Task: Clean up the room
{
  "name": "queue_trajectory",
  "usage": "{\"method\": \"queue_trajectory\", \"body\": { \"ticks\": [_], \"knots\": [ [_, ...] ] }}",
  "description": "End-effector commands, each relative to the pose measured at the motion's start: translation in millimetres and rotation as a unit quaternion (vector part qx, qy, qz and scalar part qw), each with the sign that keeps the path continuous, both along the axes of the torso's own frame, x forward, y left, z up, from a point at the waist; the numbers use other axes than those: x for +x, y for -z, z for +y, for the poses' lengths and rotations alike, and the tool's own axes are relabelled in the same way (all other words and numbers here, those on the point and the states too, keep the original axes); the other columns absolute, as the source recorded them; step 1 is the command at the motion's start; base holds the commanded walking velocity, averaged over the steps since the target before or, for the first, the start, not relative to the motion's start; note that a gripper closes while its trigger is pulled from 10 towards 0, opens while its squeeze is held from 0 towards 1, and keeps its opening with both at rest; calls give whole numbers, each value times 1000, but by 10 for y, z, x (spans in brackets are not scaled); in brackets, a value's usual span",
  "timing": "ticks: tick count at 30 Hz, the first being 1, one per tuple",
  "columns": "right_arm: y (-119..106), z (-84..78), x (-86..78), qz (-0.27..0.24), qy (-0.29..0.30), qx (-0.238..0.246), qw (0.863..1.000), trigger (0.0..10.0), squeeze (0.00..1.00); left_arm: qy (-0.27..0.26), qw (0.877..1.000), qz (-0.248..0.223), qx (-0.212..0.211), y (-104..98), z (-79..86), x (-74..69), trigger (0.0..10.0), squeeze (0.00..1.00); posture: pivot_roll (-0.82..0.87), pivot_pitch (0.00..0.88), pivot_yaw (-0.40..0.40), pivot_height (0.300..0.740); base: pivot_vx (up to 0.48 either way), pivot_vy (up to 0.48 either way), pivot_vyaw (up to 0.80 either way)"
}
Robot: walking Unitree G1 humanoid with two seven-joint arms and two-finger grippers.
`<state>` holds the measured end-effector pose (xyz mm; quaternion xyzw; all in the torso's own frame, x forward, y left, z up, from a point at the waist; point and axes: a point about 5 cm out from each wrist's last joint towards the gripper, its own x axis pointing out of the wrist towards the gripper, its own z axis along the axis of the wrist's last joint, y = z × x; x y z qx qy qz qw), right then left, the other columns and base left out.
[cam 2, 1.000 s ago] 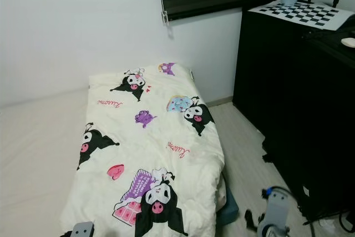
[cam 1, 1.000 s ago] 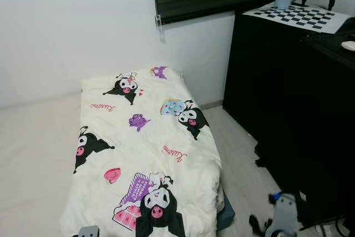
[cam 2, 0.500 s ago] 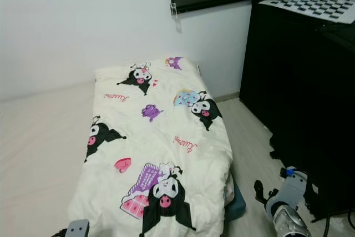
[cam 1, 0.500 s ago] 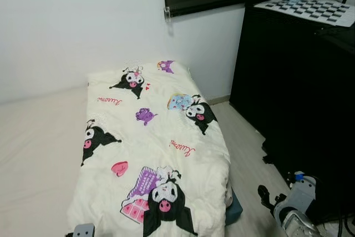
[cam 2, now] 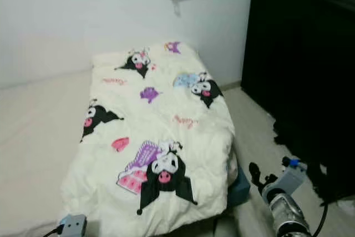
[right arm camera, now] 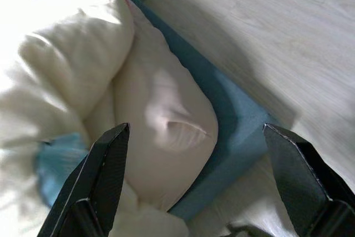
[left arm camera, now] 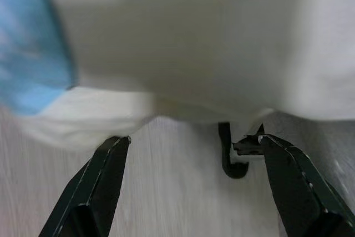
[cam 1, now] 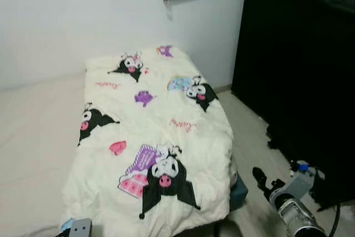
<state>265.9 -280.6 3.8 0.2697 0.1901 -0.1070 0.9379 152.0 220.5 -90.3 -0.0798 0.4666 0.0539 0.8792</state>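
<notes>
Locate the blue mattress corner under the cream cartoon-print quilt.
In the eye views, the blue mattress corner peeks out beneath the cream cartoon-print quilt, at its near right end, beside the right gripper.

One cartoon-printed quilt (cam 1: pixel 150 137) is seen; one blue mattress (right arm camera: pixel 222 115); one black cabinet (cam 1: pixel 299 76); two grippers, left gripper (left arm camera: pixel 191 184) and right gripper (right arm camera: pixel 194 181).

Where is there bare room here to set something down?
Bare wooden floor runs between the cartoon-print quilt and the black cabinet. The plain cream bedding left of the quilt is also open. The strip narrows near the right pincer and blue mattress corner.
</notes>
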Motion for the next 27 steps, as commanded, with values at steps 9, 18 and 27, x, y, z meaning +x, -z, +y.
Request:
{"method": "queue_trajectory", "body": {
  "ticks": [9,18,27],
  "knots": [
    [-219,39,205,-64,-25,-9,998,10000,0,-43,996,-72,31,-207,313,254,10000,0,-179,43,117,548,0,0,0],
    [-253,11,240,-50,-22,-39,998,10000,0,-62,989,-61,121,-326,673,249,10000,0,-169,48,117,548,0,0,0],
    [-267,7,261,-35,-29,-65,997,10000,0,382,909,104,127,-210,684,-167,10000,0,-156,54,117,548,0,0,0]
  ]
}}
